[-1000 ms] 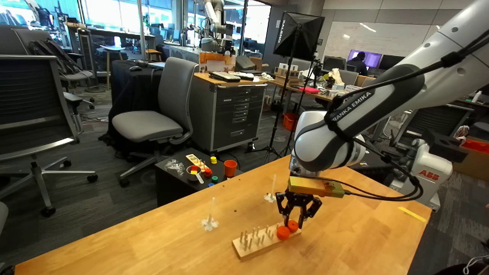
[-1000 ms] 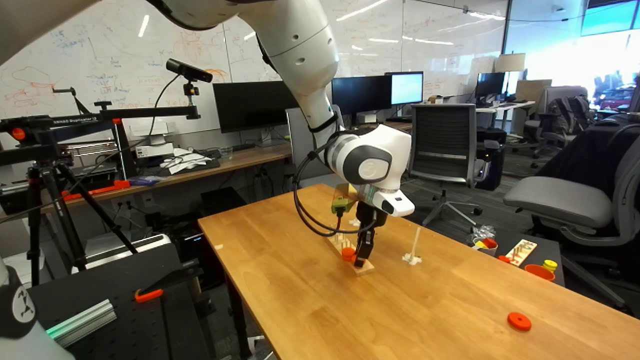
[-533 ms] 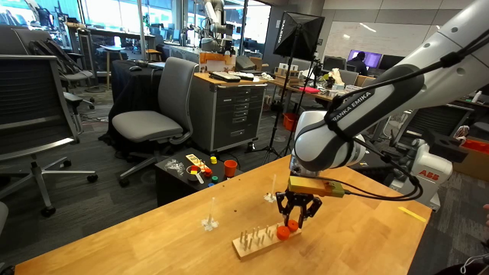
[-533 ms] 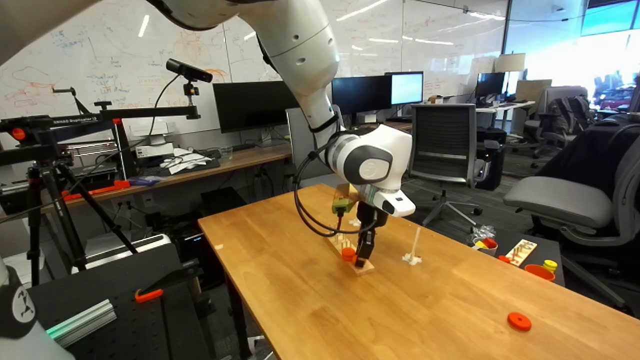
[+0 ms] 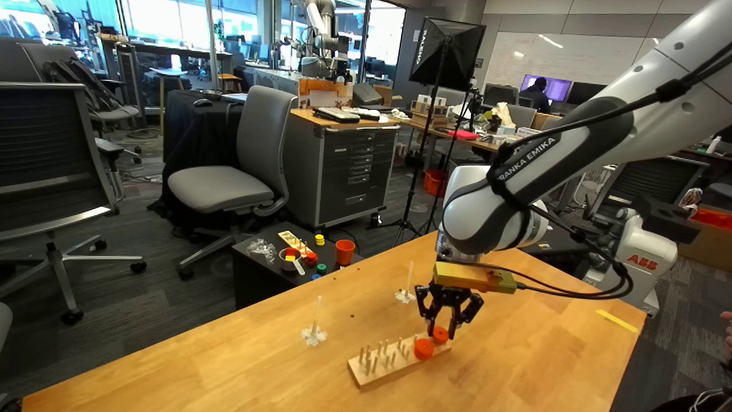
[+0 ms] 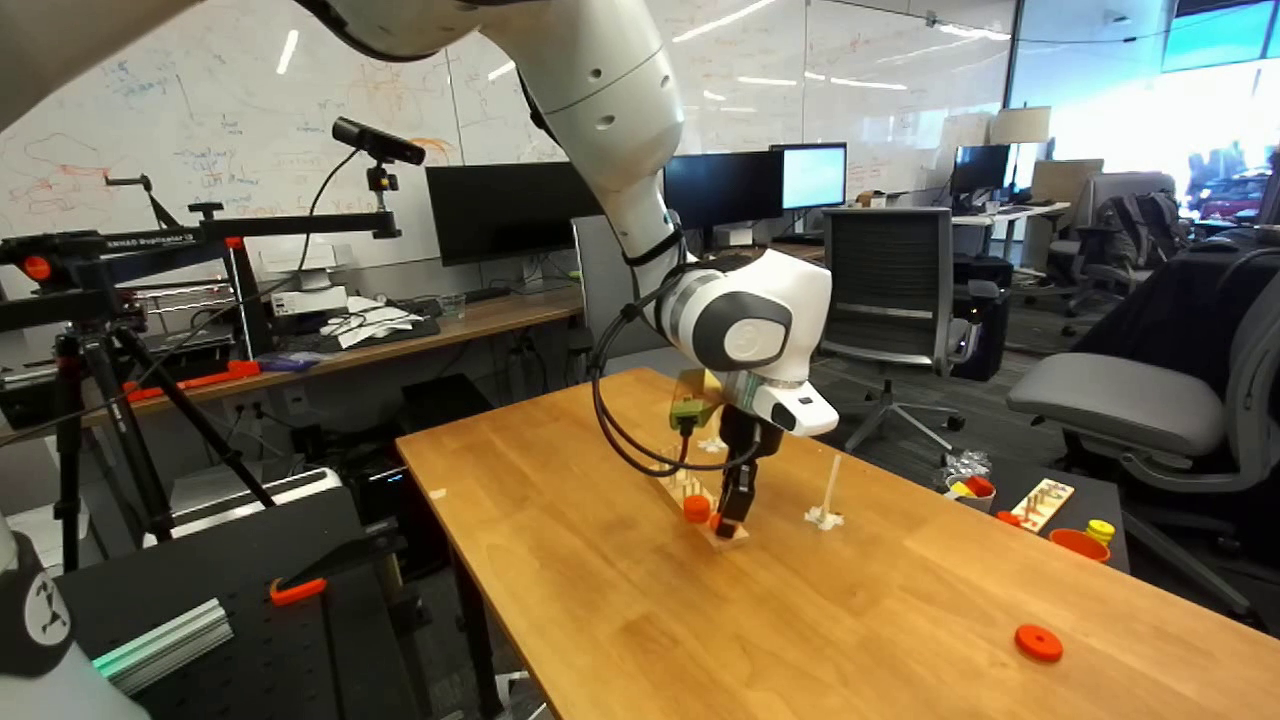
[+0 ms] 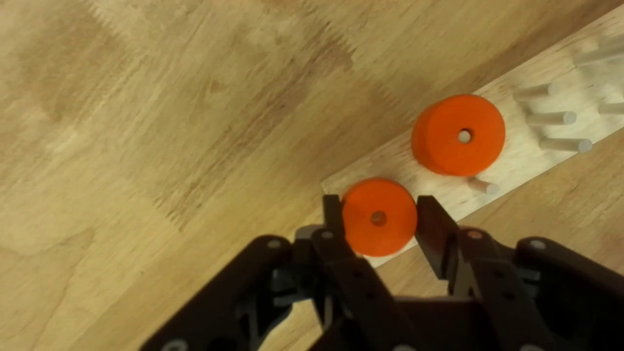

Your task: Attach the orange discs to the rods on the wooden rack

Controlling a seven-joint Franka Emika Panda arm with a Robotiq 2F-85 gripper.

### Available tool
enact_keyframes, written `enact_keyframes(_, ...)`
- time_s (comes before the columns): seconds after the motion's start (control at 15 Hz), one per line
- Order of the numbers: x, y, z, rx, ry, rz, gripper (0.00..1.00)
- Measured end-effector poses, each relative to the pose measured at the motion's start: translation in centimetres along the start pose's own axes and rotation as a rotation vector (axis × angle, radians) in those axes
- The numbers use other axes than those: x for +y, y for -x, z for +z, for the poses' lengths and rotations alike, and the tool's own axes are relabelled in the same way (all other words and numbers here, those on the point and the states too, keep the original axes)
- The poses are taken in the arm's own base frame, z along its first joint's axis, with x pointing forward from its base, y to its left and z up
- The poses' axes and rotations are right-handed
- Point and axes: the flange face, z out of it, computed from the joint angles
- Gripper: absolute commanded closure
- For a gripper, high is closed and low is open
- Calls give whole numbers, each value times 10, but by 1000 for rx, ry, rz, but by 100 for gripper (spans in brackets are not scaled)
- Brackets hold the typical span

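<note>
the rack (image 7: 521, 168) is pale; discs (image 7: 446, 141) over it are orange, the gripper (image 7: 380, 214) black, the table (image 7: 195, 122) beneath it streaked brown.

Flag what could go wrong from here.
Bump: sideways motion of the black two-fingered claw could knock the nearby bare pale wooden rod or the neighbouring round orange disc.
Jam: the pinched round orange disc shows no clear rod tip in its hole; pressing down misaligned might bind it.
Slip: held only by its rim, it may tilt.
</note>
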Motion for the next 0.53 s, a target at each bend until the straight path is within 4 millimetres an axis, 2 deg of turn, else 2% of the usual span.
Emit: enact_keyframes(0.53, -1, -1, 0, 2, -2, 0, 83)
